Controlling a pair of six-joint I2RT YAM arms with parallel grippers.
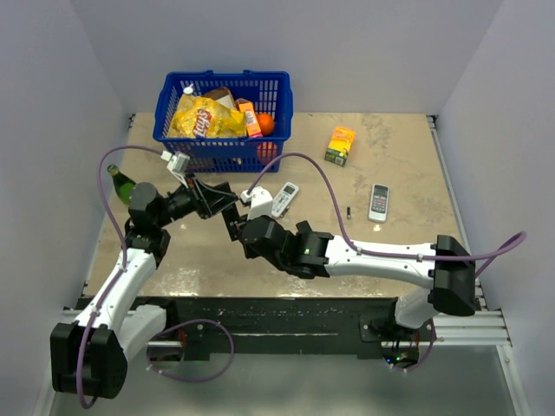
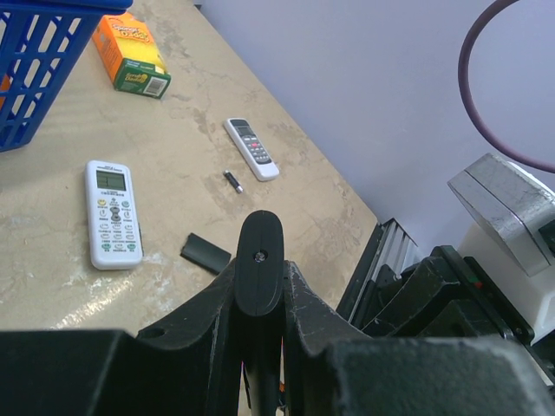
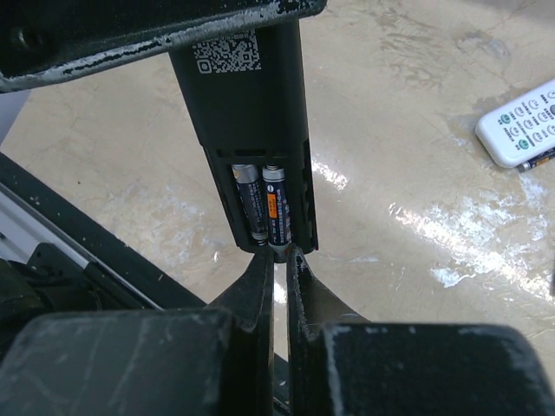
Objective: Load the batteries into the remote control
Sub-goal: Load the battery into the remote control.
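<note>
Right pincer (image 3: pixel 276 260) pressed together, tips at the open bay of the remote control (image 3: pixel 247 113).
Just ahead of your tips both batteries (image 3: pixel 264 208) sit inside; your left pincer (image 2: pixel 259 290) clamps that remote control.

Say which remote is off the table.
The black remote, in the left gripper; the white remote with a screen and the other white remote lie on the table.

Black remote control (image 3: pixel 247 113), back up, compartment open; two batteries (image 3: pixel 276 208) sit side by side inside, just ahead of the right pincer (image 3: pixel 276 253).
</note>
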